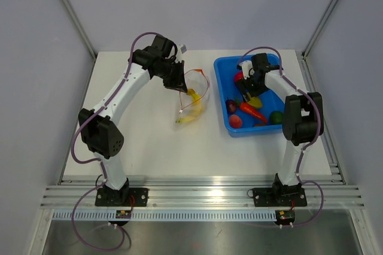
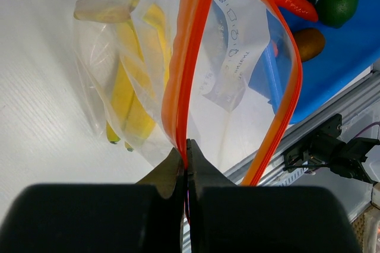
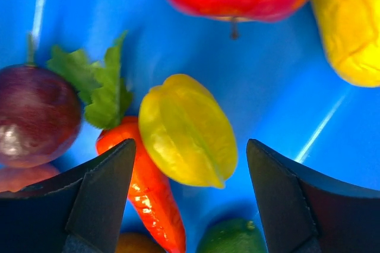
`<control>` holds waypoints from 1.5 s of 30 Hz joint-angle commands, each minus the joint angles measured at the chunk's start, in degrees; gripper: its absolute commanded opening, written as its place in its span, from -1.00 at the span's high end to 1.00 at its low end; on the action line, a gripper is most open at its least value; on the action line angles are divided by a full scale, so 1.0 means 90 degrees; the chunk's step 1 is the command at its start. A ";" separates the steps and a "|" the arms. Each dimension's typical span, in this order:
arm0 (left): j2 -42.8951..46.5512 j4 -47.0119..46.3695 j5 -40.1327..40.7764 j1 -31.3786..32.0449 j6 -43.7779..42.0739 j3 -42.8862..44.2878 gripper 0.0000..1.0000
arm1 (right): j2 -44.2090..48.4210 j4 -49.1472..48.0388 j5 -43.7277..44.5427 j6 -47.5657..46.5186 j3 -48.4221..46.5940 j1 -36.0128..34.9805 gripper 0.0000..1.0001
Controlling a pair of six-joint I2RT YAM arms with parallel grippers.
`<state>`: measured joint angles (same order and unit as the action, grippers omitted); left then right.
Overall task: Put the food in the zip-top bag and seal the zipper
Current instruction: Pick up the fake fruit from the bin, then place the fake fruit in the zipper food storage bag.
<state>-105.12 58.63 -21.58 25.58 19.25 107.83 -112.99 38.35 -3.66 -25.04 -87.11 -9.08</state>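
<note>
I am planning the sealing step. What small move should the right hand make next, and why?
Probably lower the open right hand in the blue bin and close it on the yellow fruit between its fingers: the banana lies inside the zip-top bag, whose mouth gapes while the left hand pinches one strip.

Left arm (image 1: 128, 87) stretched forward, left gripper (image 2: 186, 149) pinched tight on the zipper (image 2: 178, 75), right arm (image 1: 280, 81) folded at the elbow, right gripper (image 3: 190, 164) pointing down, jaws wide apart.

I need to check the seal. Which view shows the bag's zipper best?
Left wrist: the orange zipper fills the frame, gaping open, pinched in the left claw. Top view shows only a thin loop; right wrist, none.
</note>
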 commanded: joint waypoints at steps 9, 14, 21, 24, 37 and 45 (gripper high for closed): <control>0.0157 -0.0157 -0.0229 -0.0030 -0.0078 -0.0009 1.00 | -0.0287 -0.0462 0.0641 0.0243 0.0158 0.0091 -0.66; 0.0166 -0.0186 -0.0248 -0.0030 -0.0087 -0.0028 1.00 | -0.0054 -0.0764 0.0758 0.0564 0.0235 0.0149 -0.32; 0.0118 -0.0177 -0.0200 -0.0030 -0.0078 -0.0018 1.00 | 0.1077 -0.0696 0.0866 0.1315 0.0518 0.0159 0.18; 0.0098 -0.0177 -0.0151 -0.0030 -0.0068 0.0001 1.00 | 0.1566 -0.0609 0.0730 0.1658 0.0626 0.0150 0.17; -0.0009 -0.0186 -0.0121 -0.0030 -0.0048 0.0079 1.00 | 0.3648 -0.0705 -0.0980 0.2303 0.0041 -0.1089 0.21; 0.0049 -0.0216 -0.0228 -0.0069 -0.0010 -0.0028 1.00 | 0.3132 -0.2161 -0.1254 0.3153 -0.0389 -0.2418 0.16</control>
<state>-105.12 58.59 -22.09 25.36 19.29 107.42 -81.93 26.22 -13.10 -1.13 -88.07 -29.45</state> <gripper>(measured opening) 0.004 0.682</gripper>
